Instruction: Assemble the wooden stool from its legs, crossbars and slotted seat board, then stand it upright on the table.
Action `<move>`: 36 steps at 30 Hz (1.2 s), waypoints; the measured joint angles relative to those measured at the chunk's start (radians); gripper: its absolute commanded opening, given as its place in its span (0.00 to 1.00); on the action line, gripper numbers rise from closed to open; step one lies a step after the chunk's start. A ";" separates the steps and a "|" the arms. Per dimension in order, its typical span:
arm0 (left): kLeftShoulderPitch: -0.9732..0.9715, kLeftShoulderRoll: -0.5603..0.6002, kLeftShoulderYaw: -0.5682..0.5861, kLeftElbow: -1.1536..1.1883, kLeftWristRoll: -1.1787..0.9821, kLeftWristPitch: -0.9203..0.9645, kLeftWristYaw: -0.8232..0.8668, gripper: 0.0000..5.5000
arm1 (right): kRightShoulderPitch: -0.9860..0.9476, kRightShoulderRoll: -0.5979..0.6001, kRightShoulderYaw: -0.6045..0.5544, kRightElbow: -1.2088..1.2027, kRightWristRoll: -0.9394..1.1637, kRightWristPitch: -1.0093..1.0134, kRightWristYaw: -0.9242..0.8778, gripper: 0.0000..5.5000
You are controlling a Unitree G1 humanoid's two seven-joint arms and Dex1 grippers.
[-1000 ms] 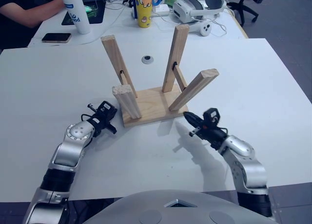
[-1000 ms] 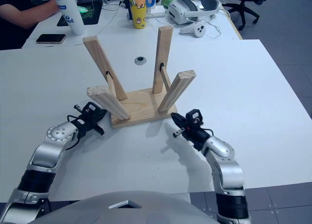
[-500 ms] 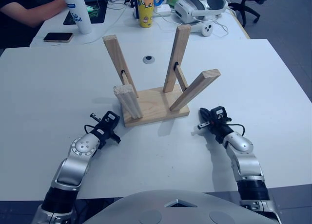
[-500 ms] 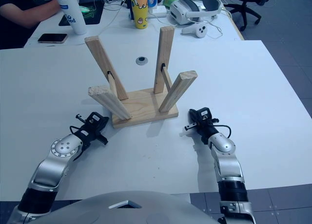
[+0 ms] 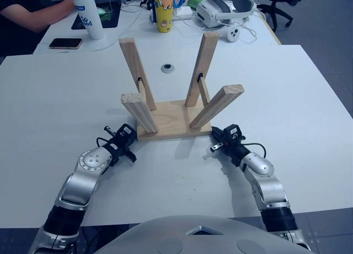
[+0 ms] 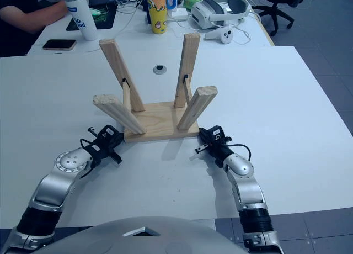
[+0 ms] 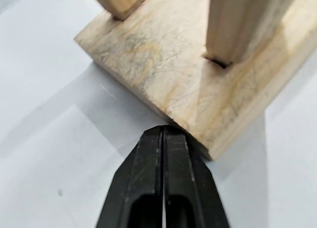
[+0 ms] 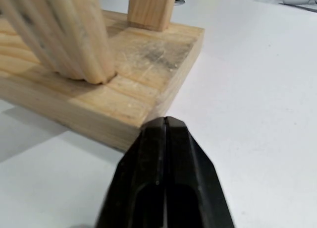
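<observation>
**Low on both sides, pinched closed**

The left arm extends forward from the near left, forearm angled in toward the centre. The left gripper sits low, its fingers pressed flat together. The right arm extends from the near right, also angled inward. The right gripper is low too, its fingers meeting without a gap. The two grippers are well apart and roughly level.

The crossbars are partly hidden behind the legs; in both wrist views the picture edge cuts the legs off just above the board.
</observation>
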 measured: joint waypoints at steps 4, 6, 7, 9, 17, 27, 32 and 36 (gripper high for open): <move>0.024 0.010 0.031 -0.048 -0.073 0.060 -0.032 0.00 | 0.024 -0.027 -0.009 -0.109 0.033 0.103 -0.001 0.00; 0.042 0.041 0.032 -0.091 -0.096 0.097 -0.066 0.00 | 0.023 -0.048 -0.020 -0.178 0.067 0.159 -0.001 0.00; 0.048 0.057 0.032 -0.113 -0.109 0.120 -0.077 0.00 | 0.019 -0.059 -0.026 -0.214 0.082 0.185 -0.001 0.00; 0.052 0.087 0.040 -0.148 -0.132 0.173 -0.102 0.00 | 0.012 -0.076 -0.033 -0.283 0.113 0.233 -0.001 0.00; 0.046 0.120 0.146 -0.226 -0.239 0.327 -0.136 0.00 | -0.018 -0.143 -0.042 -0.417 0.225 0.390 0.000 0.00; -0.113 0.166 0.304 -0.252 -0.326 0.396 -0.158 0.00 | -0.011 -0.213 -0.064 -0.455 0.344 0.479 0.039 0.00; -0.119 0.232 0.324 -0.252 -0.345 0.427 -0.215 0.00 | -0.017 -0.252 -0.124 -0.497 0.500 0.551 0.072 0.00; -0.120 0.261 0.353 -0.252 -0.370 0.433 -0.251 0.00 | -0.046 -0.263 -0.173 -0.505 0.607 0.606 0.072 0.00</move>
